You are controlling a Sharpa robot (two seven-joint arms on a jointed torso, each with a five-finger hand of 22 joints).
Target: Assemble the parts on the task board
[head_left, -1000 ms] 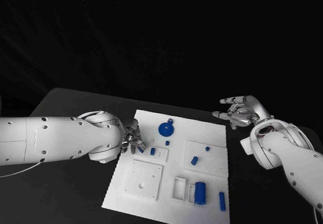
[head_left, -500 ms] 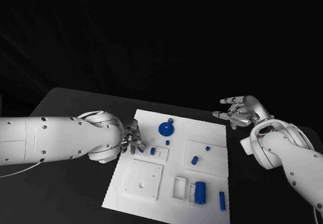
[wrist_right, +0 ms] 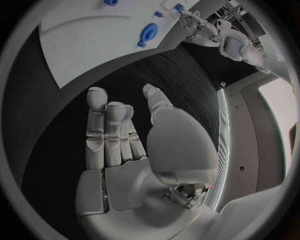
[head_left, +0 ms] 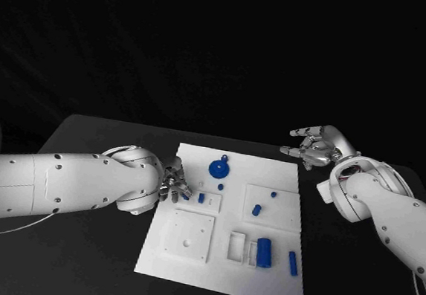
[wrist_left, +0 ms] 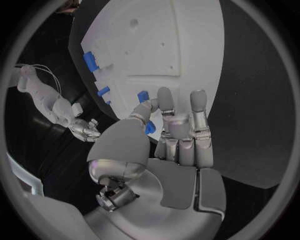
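Observation:
The white task board (head_left: 226, 277) lies in the middle of the black table. My left hand (head_left: 173, 185) is at the board's left edge and pinches a small blue part (wrist_left: 149, 128) between thumb and fingers, beside another small blue part (head_left: 201, 199) standing in a raised white block. A round blue part (head_left: 219, 169) lies at the far end of the board. A blue cylinder (head_left: 263, 253) and a slim blue pin (head_left: 293, 263) lie near the front right. My right hand (head_left: 316, 146) hangs off the board's far right corner, its fingers (wrist_right: 106, 127) apart and holding nothing.
Two more small blue parts (head_left: 255, 210) (head_left: 272, 196) sit on a raised square at the board's right. A white square plate (head_left: 190, 237) with a hole lies front left. Bare black table (head_left: 79, 248) surrounds the board on all sides.

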